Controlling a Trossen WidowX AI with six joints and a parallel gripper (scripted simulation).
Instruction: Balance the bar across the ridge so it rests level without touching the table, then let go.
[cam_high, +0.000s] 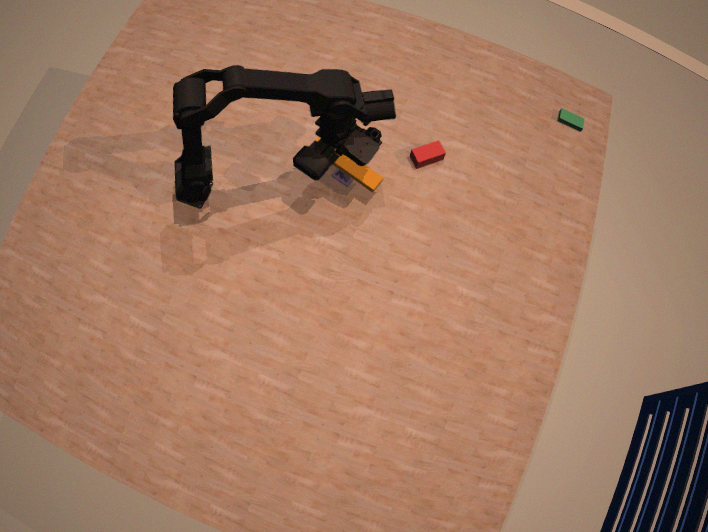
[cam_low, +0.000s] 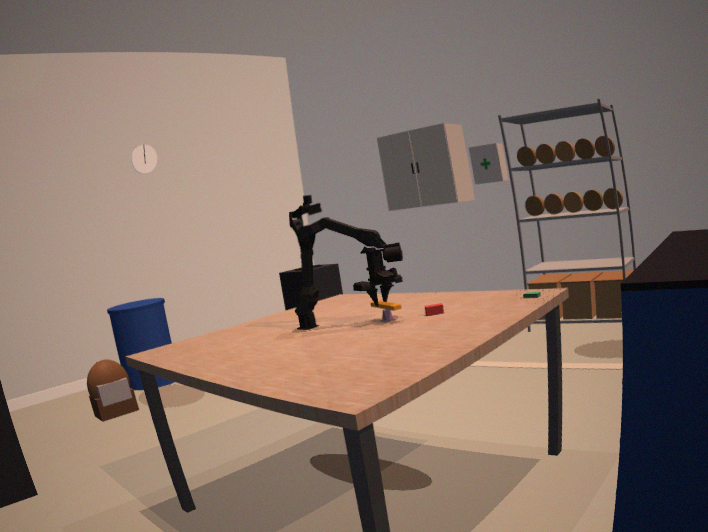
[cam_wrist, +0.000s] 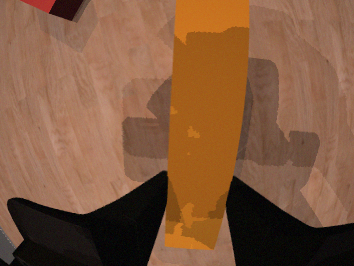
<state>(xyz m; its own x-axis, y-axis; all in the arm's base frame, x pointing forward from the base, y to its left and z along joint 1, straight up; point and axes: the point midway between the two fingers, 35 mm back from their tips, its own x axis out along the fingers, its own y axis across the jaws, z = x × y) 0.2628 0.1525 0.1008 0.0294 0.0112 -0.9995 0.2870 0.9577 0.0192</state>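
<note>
The orange bar (cam_high: 359, 172) (cam_low: 390, 306) (cam_wrist: 207, 100) is off the table and looks roughly level. My gripper (cam_high: 335, 151) (cam_low: 380, 303) (cam_wrist: 197, 180) is shut on it, with the fingers on its long sides near one end in the wrist view. The small purple ridge (cam_high: 341, 177) (cam_low: 387, 315) stands on the table under the bar, partly covered by it in the top view. In the exterior view the bar lies directly over the ridge's top; whether they touch I cannot tell. The ridge is hidden in the wrist view.
A red block (cam_high: 428, 153) (cam_low: 434, 310) (cam_wrist: 59, 6) lies on the table (cam_high: 343, 343) (cam_low: 343, 360) a short way beyond the bar's far end. A green block (cam_high: 571, 118) (cam_low: 531, 295) lies farther off near the table's corner.
</note>
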